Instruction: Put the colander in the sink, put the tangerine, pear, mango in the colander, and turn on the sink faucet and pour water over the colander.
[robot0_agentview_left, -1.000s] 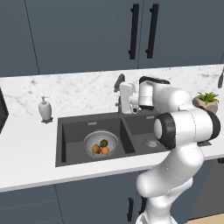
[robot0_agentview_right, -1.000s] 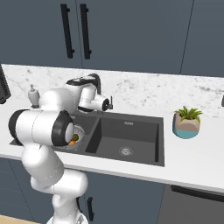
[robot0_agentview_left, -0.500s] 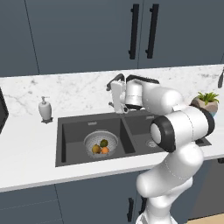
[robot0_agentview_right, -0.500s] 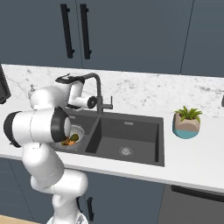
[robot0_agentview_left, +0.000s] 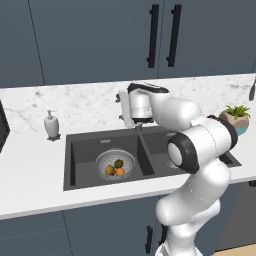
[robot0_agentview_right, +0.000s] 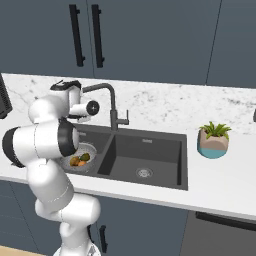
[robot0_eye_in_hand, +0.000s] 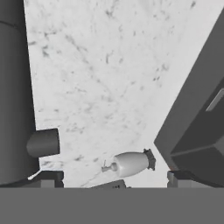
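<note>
Just beside gripper (robot0_eye_in_hand: 111, 177): sink faucet (robot0_eye_in_hand: 17, 92)

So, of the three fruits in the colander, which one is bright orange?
The tangerine. It is the bright orange one in the colander, lying beside the dark green mango and the yellowish pear.

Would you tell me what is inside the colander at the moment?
The colander holds the tangerine, the mango and the pear; the bowl's floor around them is still visible.

One colander (robot0_agentview_left: 115, 161); three fruits; one soap dispenser (robot0_agentview_left: 51, 124); one potted plant (robot0_agentview_right: 213, 140).
</note>
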